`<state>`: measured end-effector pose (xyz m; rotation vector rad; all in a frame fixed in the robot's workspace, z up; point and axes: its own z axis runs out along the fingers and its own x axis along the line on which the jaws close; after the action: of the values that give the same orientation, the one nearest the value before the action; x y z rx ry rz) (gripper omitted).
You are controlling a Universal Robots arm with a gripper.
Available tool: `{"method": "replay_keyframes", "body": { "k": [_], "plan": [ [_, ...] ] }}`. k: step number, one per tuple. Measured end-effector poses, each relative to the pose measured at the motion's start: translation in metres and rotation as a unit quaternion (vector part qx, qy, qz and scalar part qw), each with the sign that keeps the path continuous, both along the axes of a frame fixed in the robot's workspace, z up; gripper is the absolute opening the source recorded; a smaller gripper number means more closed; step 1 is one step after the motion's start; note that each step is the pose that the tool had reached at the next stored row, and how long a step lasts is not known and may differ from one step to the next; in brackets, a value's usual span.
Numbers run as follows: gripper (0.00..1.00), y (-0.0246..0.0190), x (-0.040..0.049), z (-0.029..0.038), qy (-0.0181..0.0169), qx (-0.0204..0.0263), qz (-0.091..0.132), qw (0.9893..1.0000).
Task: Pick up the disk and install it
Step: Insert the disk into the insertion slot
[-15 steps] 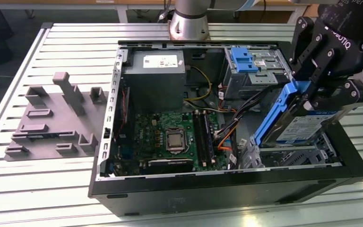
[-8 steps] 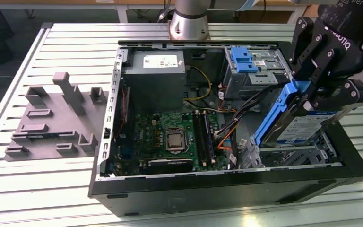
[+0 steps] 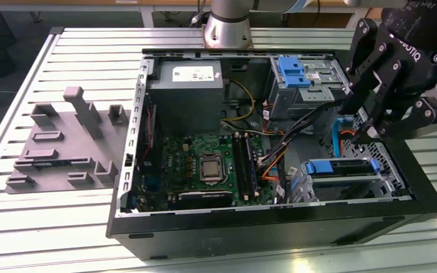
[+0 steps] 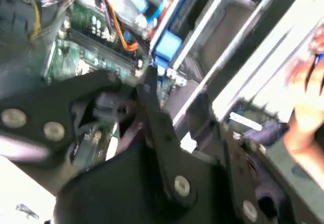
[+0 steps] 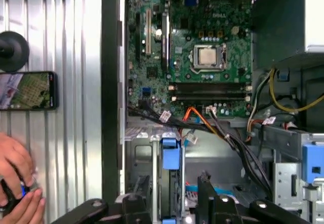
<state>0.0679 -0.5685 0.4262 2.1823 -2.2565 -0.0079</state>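
The disk (image 3: 341, 168) sits on edge in the drive cage at the front corner of the open computer case, on the exterior view's right. Its blue side rail faces up, with grey metal below it. My black gripper (image 3: 366, 129) hangs just above that cage. In the first wrist view the gripper (image 5: 171, 179) is open, and its two dark fingers (image 5: 204, 184) stand well apart on either side of the disk's blue rail (image 5: 171, 155). I cannot tell whether they touch it. The second wrist view is blurred and shows the blue rail (image 4: 167, 47) past the fingers.
A second blue bracket (image 3: 291, 71) sits in the far bay, next to the grey power supply box (image 3: 184, 85). Cables (image 3: 279, 153) cross between motherboard (image 3: 203, 165) and bays. A grey fixture (image 3: 66, 142) lies on the table. A person's hand (image 5: 17, 188) and a phone (image 5: 28, 90) are beside the case.
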Motion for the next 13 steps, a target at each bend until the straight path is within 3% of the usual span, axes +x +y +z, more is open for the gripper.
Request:
{"method": "replay_keyframes", "body": {
  "k": [8, 11, 13],
  "plan": [
    [0.48, 0.0, 0.0, -0.0143, 0.0, -0.0002, 0.0, 1.0],
    [0.3, 0.0, 0.0, -0.0198, 0.0, -0.0001, 0.0, 1.0],
    [0.24, 0.0, 0.0, -0.0234, 0.0, -0.0001, 0.0, 1.0]
  ]
}}
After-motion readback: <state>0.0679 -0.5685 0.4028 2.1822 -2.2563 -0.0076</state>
